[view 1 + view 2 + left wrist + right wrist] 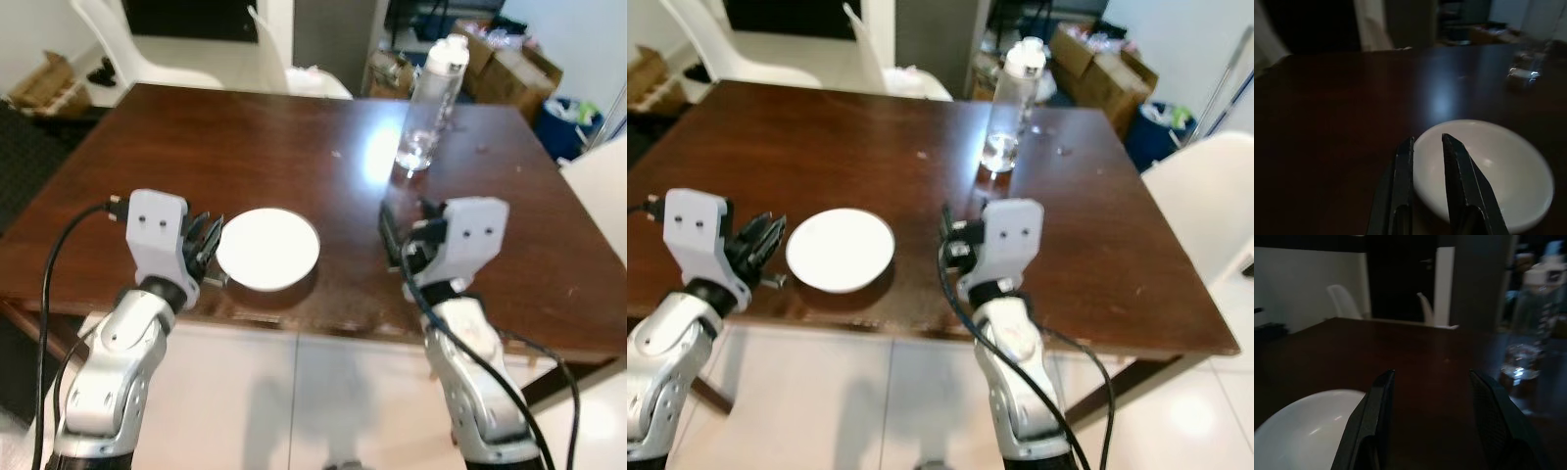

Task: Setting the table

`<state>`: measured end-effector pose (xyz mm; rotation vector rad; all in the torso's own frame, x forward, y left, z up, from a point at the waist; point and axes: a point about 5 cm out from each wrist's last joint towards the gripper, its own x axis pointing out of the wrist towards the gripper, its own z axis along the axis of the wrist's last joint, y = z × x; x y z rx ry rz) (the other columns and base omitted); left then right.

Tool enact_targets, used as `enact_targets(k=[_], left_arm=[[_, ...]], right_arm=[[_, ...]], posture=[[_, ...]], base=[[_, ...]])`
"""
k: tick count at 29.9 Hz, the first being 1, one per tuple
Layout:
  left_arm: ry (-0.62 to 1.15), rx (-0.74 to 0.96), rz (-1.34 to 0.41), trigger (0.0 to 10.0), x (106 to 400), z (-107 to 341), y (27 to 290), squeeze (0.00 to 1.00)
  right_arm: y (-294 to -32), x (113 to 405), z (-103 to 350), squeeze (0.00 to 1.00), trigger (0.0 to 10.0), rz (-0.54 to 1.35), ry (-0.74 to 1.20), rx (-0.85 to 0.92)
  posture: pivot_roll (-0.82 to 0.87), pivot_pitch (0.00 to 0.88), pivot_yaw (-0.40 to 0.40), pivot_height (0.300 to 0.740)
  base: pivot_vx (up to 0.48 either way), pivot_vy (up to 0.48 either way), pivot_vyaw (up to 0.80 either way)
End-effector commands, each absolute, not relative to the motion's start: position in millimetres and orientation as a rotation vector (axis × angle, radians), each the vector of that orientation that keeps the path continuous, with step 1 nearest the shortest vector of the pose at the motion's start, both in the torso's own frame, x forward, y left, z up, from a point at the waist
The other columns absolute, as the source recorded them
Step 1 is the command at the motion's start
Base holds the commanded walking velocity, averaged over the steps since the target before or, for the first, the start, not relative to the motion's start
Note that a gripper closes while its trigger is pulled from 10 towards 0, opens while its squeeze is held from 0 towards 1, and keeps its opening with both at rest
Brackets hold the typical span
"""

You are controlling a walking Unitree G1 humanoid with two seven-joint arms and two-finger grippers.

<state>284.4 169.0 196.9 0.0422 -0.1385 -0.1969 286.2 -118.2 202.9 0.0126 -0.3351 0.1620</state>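
Fingers (1405, 166) of the left gripper (204, 247) stand slightly parted, gripping nothing, just beside the round white ceramic bowl's (267, 249) near-left rim on the dark wooden table (245, 137). Right gripper (397, 235), spread wide, hangs farther off.

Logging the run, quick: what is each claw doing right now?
Left claw: nearly closed, holding nothing, at the white bowl's rim.
Right claw: open, empty.
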Motion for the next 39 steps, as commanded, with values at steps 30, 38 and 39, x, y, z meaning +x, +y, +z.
enact_targets(k=[30,38,39], left_arm=[[-0.118,0.047,-0.195,10.0,283.2,189.8,167.7,0.00],[-0.102,0.050,-0.191,10.0,282.3,184.8,168.3,0.00],[-0.102,0.050,-0.191,10.0,282.3,184.8,168.3,0.00]], right_arm=[[-123.3,287.9,197.3,0.00,10.0,0.137,-0.292,0.037],[-124.0,287.7,196.5,0.00,10.0,0.136,-0.286,0.035],[-124.0,287.7,196.5,0.00,10.0,0.136,-0.285,0.035]], posture=[[-0.03,0.051,0.051,0.740],[-0.03,0.054,0.051,0.740],[-0.03,0.054,0.051,0.740]], base=[[-0.035,0.000,-0.45],[0.000,0.000,-0.80],[0.000,0.000,-0.80]])
